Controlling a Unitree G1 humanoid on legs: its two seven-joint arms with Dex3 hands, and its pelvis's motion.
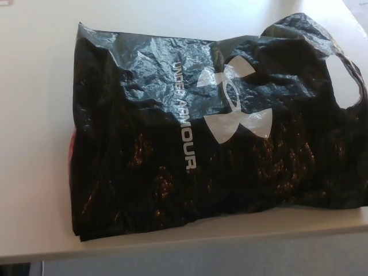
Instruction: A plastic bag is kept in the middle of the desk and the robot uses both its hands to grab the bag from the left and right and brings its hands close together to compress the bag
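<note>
White desk [34,115] carries the crumpled black Under Armour plastic bag [213,132] lying flat across its middle, neither hand is in view, so the compression looks unstarted, and the next move calls for both hands reaching its left and right edges.

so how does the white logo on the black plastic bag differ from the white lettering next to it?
The white logo is a large emblem of curved, interlocking shapes; the white lettering is a thin line of small capitals running down the picture. The logo lies nearer the handle cutout of the black plastic bag. Both are white prints, creased with the film.
</note>
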